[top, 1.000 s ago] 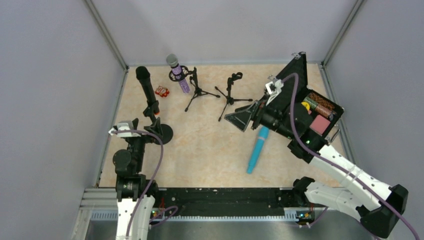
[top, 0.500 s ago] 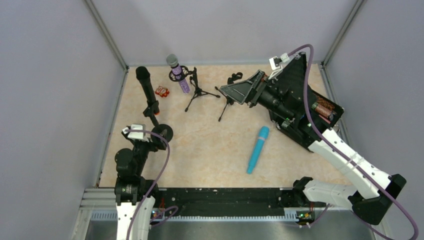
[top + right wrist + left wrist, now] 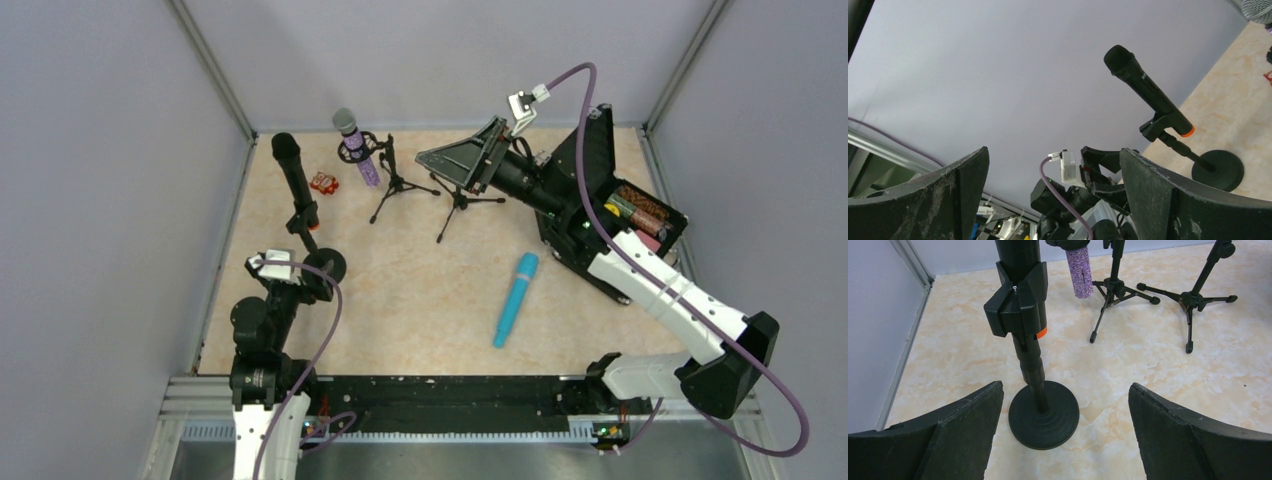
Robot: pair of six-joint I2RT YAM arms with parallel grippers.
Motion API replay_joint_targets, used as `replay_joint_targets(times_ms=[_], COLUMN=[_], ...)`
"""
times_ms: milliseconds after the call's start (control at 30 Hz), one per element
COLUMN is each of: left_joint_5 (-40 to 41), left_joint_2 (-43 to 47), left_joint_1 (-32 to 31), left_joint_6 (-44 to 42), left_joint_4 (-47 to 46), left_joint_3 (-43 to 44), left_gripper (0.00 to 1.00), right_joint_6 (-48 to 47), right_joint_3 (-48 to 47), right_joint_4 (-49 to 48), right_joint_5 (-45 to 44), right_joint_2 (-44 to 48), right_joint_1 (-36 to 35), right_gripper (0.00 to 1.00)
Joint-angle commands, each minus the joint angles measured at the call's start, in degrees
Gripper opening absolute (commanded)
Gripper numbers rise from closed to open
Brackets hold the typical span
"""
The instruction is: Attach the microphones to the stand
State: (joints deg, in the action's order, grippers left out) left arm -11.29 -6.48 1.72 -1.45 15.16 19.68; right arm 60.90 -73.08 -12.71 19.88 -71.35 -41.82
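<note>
My right gripper (image 3: 452,160) swung up & away; it & my left gripper (image 3: 1065,390) both spread wide, empty.
R was lower a sec ago, now above the bare black tripod stand (image 3: 459,203); the all-turquoise stick microphone lies flat on the marbled table (image 3: 420,300), unmoved. L is at the round-base stand (image 3: 1043,415) clipping the black orange-ended microphone (image 3: 293,180). Glittery purple microphone (image 3: 360,155) sits in the other tripod's clip.
</note>
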Motion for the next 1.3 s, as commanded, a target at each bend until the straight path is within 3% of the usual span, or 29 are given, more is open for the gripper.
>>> replay_joint_targets(times_ms=[0, 367, 1267], left_joint_5=[0.4, 0.9, 1.6], left_joint_2=[0.5, 0.5, 0.5], left_joint_1=[-0.2, -0.2, -0.1], left_joint_6=[-0.1, -0.2, -0.6], left_joint_4=[-2.3, -2.0, -1.1], left_joint_3=[-0.1, 0.0, 0.3], left_gripper=[0.99, 0.99, 0.99], right_joint_6=[4.5, 3.0, 7.3], right_joint_3=[-3.4, -8.1, -9.1], right_joint_4=[-5.5, 7.1, 12.1], right_joint_5=[4.3, 1.2, -0.5], right_joint_2=[-0.9, -0.5, 0.0], right_joint_1=[0.0, -1.9, -1.2], right_gripper=[0.99, 0.99, 0.99])
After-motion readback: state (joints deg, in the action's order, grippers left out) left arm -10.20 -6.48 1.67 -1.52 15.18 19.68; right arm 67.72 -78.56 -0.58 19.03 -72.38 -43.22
